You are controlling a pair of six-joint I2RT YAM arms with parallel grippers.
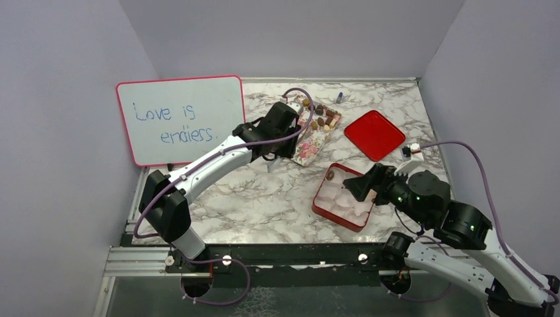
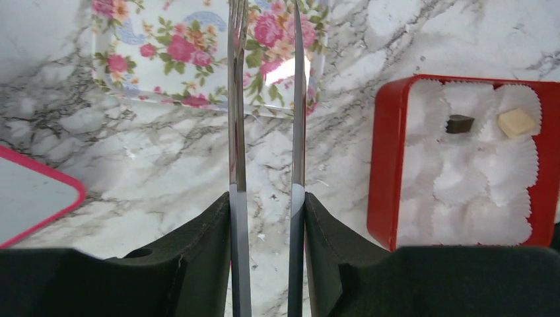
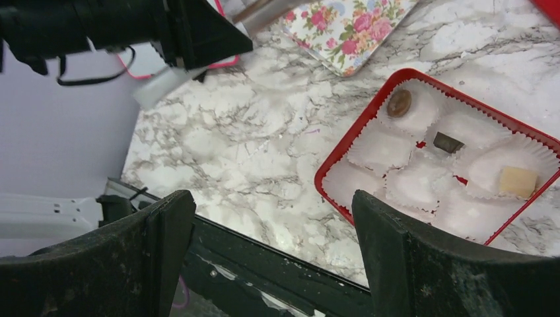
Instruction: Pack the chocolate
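Observation:
The chocolate (image 1: 321, 117) lies as several small brown and cream pieces on the far end of the floral tray (image 1: 309, 146). My left gripper (image 1: 288, 144) (image 2: 267, 198) is shut on a pair of metal tongs (image 2: 236, 99). The tong tips stand apart over the tray's near edge (image 2: 172, 53) with nothing between them. A red box (image 1: 322, 206) lined with white paper cups holds a round brown piece (image 3: 399, 103), a dark piece (image 3: 448, 141) (image 2: 459, 123) and a cream piece (image 3: 516, 181) (image 2: 516, 122). My right gripper (image 1: 353, 188) (image 3: 271, 198) hangs open and empty over the box's right side.
The red lid (image 1: 374, 135) lies right of the floral tray. A small blue-capped object (image 1: 339, 97) stands near the back wall. A pink-framed whiteboard (image 1: 181, 119) leans at the left. The table's black front rail (image 3: 264, 264) runs below my right gripper.

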